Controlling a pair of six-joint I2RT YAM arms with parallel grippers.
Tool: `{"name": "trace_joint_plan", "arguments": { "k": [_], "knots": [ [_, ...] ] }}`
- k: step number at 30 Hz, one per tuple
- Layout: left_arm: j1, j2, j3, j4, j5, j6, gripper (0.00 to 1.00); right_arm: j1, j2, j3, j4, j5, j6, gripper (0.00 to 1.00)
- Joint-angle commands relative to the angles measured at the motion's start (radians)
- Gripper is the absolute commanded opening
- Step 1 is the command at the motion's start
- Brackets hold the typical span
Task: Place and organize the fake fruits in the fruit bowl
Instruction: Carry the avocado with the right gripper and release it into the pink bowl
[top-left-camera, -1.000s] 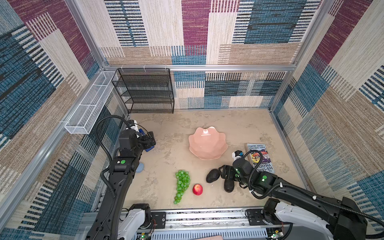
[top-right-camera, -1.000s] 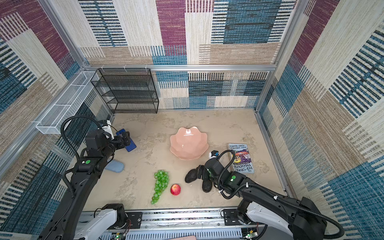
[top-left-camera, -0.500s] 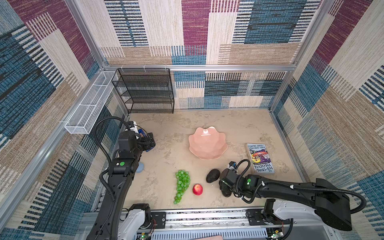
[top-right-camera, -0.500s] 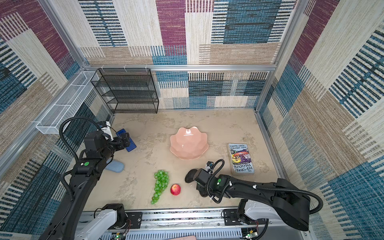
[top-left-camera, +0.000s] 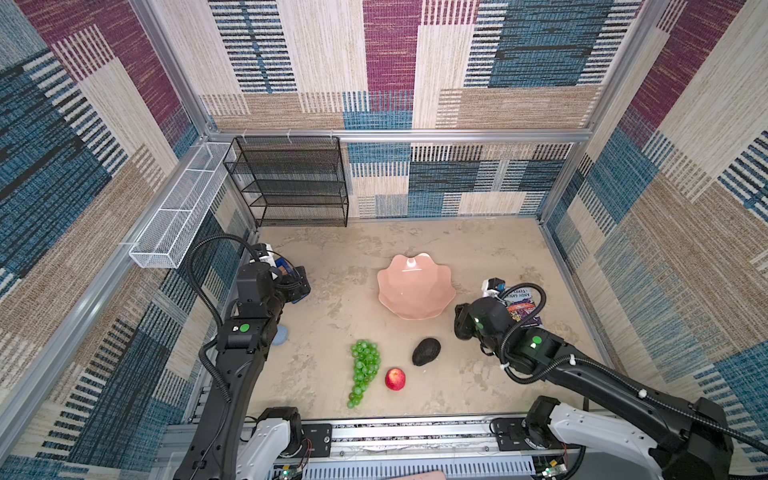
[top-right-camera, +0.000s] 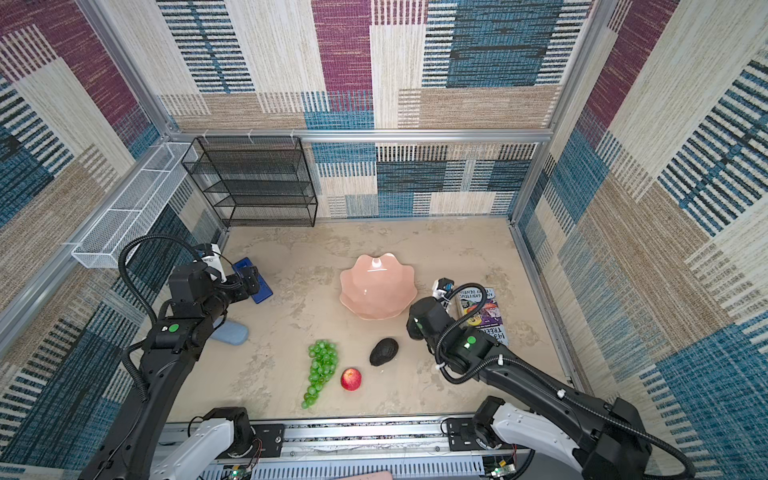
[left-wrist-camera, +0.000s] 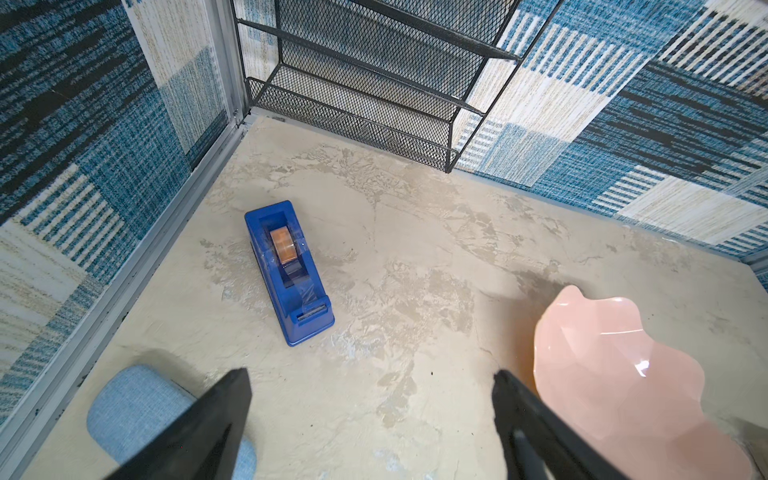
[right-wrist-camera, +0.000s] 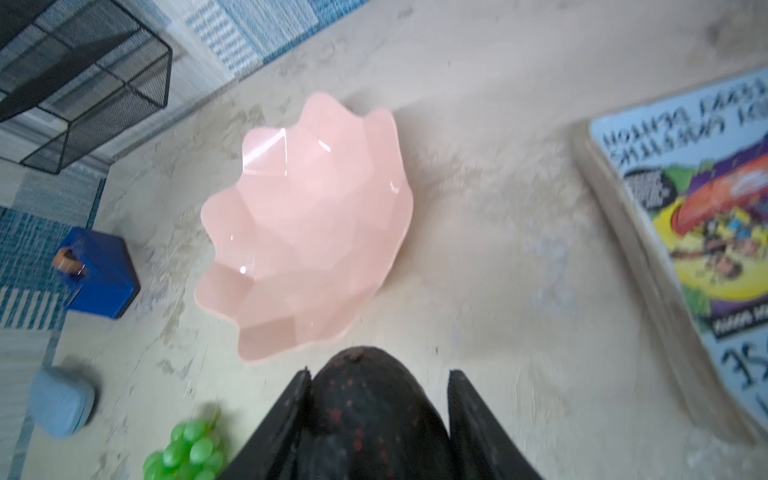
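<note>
In both top views the pink scalloped fruit bowl (top-left-camera: 415, 291) stands in the middle of the bench (top-left-camera: 332, 249); nearer the robot lie the grape bunch (top-left-camera: 365, 372), the apple (top-left-camera: 395, 379) just beside it, and a loose avocado (top-left-camera: 426, 351) a little apart; the right end effector (top-left-camera: 459, 324) hangs beside the bowl's near rim, next to a book (top-right-camera: 492, 316); the left end effector (top-left-camera: 298, 286) hovers over a blue tape dispenser (top-right-camera: 262, 293), with a grey-blue case (top-right-camera: 230, 332) near its arm.

In the left wrist view the left end effector (left-wrist-camera: 370, 376) has its jaws spread wide with nothing between them; beyond lie the tape dispenser (left-wrist-camera: 291, 270), the case (left-wrist-camera: 137, 403), part of the fruit bowl (left-wrist-camera: 623, 374) and a black mesh rack (left-wrist-camera: 374, 83) in the corner.

In the right wrist view, which is blurred, the right end effector (right-wrist-camera: 380, 372) is clamped on the held avocado (right-wrist-camera: 365, 399), dark with reddish flecks; its tip sits just short of the fruit bowl (right-wrist-camera: 307, 216); the grape bunch (right-wrist-camera: 187, 453) and the book (right-wrist-camera: 698, 216) lie to either side.
</note>
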Motion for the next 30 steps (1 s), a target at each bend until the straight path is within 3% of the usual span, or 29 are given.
{"name": "trace_joint_plan", "arguments": {
  "k": [1, 7, 13, 25, 30],
  "knots": [
    [0.001, -0.011, -0.003, 0.024, -0.016, -0.029, 0.94, -0.067, 0.12, 0.095, 0.212, -0.064, -0.239, 0.42],
    [0.001, -0.039, -0.008, 0.025, -0.025, -0.02, 0.94, -0.131, 0.423, 0.306, 0.311, -0.221, -0.411, 0.41],
    [0.001, -0.057, -0.009, 0.027, -0.027, -0.014, 0.94, -0.154, 0.666, 0.416, 0.358, -0.354, -0.443, 0.4],
    [0.001, -0.062, -0.017, 0.04, -0.013, -0.013, 0.94, -0.161, 0.906, 0.488, 0.387, -0.408, -0.442, 0.45],
    [0.001, -0.074, -0.018, 0.046, -0.007, -0.026, 0.94, -0.167, 0.948, 0.506, 0.391, -0.434, -0.436, 0.56]
  ]
}}
